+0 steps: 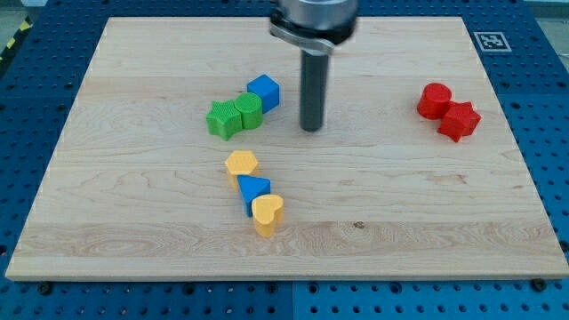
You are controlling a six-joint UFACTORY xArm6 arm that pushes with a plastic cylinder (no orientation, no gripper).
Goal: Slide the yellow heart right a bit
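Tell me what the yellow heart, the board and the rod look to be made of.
Yellow heart: probably moulded or printed plastic, since the colour is uniform and the sheen dull.
Board: light wood, showing lengthwise grain and plank seams, with a smooth finish.
Rod: dark and cylindrical with a faint sheen, so either metal or hard plastic; my tip stands right of the blue cube.

A single camera looks down at a slant from in front of the wooden board (133, 240), high enough that nearly the whole board fits the frame, with blue pegboard (551, 107) showing round its edges. The board's near edge runs along the view's bottom and its far edge along the top. The rod enters from the top centre, and my tip (311, 129) stands well inside the frame.
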